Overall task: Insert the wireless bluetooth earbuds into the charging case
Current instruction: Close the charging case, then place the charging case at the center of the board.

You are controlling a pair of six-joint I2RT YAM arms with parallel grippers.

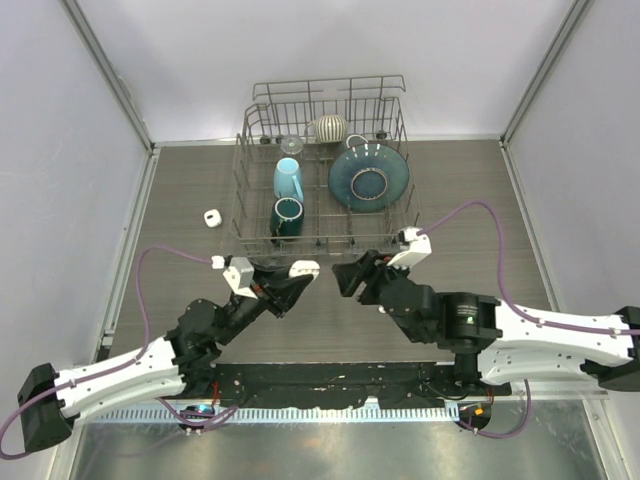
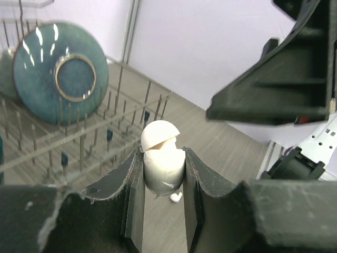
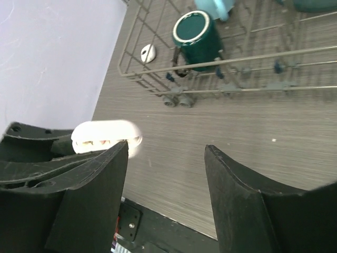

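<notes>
My left gripper [image 1: 298,278] is shut on a white charging case [image 2: 163,164] with its lid open, held above the table. The case also shows in the top view [image 1: 306,268] and the right wrist view [image 3: 105,136]. One tiny white earbud [image 2: 176,196] lies on the wooden table just below the case. No other earbuds are in view. My right gripper [image 1: 347,275] is open and empty, its jaws wide apart [image 3: 166,150], facing the case from the right at close range. It also shows in the left wrist view [image 2: 274,89].
A wire dish rack [image 1: 322,180] stands behind both grippers and holds a dark green mug [image 1: 287,216], a light blue mug [image 1: 288,178] and a teal plate [image 1: 369,176]. A small white object [image 1: 211,218] lies left of the rack.
</notes>
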